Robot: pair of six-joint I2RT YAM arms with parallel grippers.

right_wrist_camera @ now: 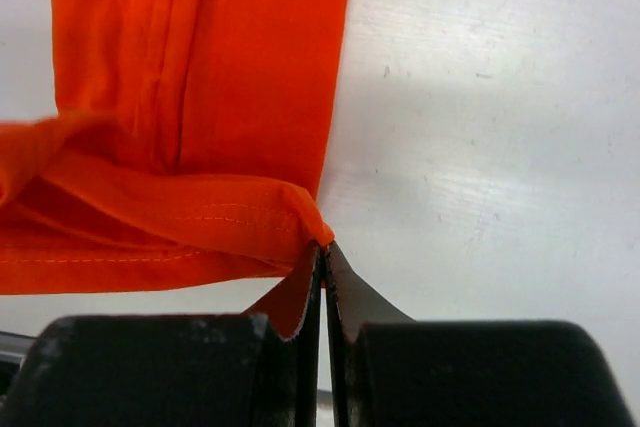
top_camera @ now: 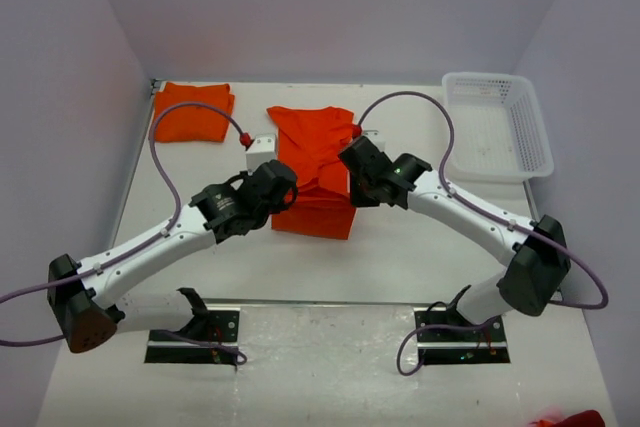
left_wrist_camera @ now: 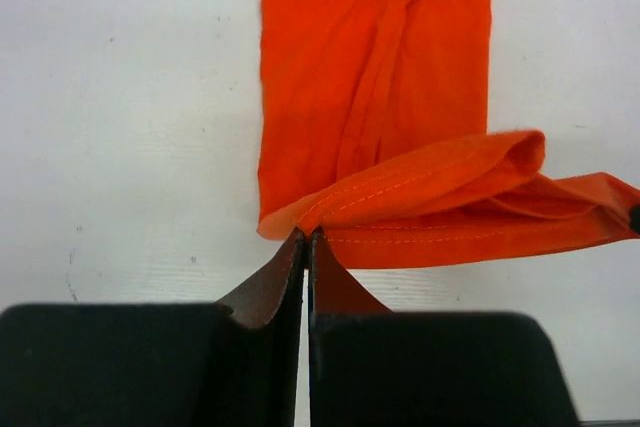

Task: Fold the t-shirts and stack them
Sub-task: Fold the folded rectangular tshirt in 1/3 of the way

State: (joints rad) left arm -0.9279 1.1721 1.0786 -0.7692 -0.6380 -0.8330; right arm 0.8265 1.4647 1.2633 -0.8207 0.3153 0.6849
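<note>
Cloth pinched at two corners, to the left of the white lattice basket (top_camera: pixel 497 132). Held one stitched hem corner of the middle t-shirt (top_camera: pixel 315 137) in the left gripper (left_wrist_camera: pixel 305 239), both fingers (left_wrist_camera: pixel 268 292) pressed together with nothing but thin orange fabric between their tips. Held the opposite hem corner in the right gripper (right_wrist_camera: pixel 322 249) the same way, tips squeezed flat against each other on the folded edge. Had that hem raised off the table (top_camera: pixel 400 247) and stretched in a loose, rumpled band between the two grips, doubled over itself, with pale stitching showing along it. Had the rest of the shirt lying flat on the tabletop beyond the hem, with a long crease down its middle. Seen from above: both grippers at the shirt's flanks, the right one nearer the basket, the left one farther from it, neither touching the basket. Found a second t-shirt (top_camera: pixel 192 112) folded into a rectangle at the far corner opposite the basket, well apart from the held shirt and from both grippers.
</note>
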